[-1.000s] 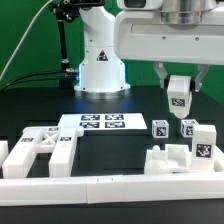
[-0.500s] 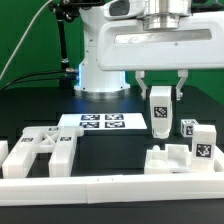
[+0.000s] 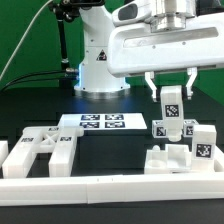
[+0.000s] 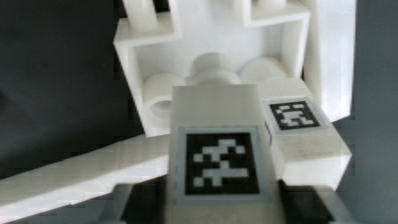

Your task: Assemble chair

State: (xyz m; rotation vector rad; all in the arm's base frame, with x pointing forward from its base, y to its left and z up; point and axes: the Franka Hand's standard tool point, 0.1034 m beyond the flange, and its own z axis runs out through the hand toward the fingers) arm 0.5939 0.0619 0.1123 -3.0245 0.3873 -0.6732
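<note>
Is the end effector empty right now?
No, the end effector is closed on a white chair leg with a black-and-white tag, held tilted in the exterior view.

White arm point(image 3: 160, 45), light pincer fingers point(image 3: 152, 86)

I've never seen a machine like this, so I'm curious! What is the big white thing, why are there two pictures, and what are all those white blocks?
The big white machine is a robot arm. At its end is a pincer with two fingers, like tongs. One picture comes from a camera standing off the arm; the other from a camera on its wrist, peering past the pincer. The pincer holds one white chair leg in the air, a bit tilted. On the black table lie more chair pieces: a frame piece, a chunky piece and small blocks. The flat sheet of squares is the marker board, not part of the chair.
</note>
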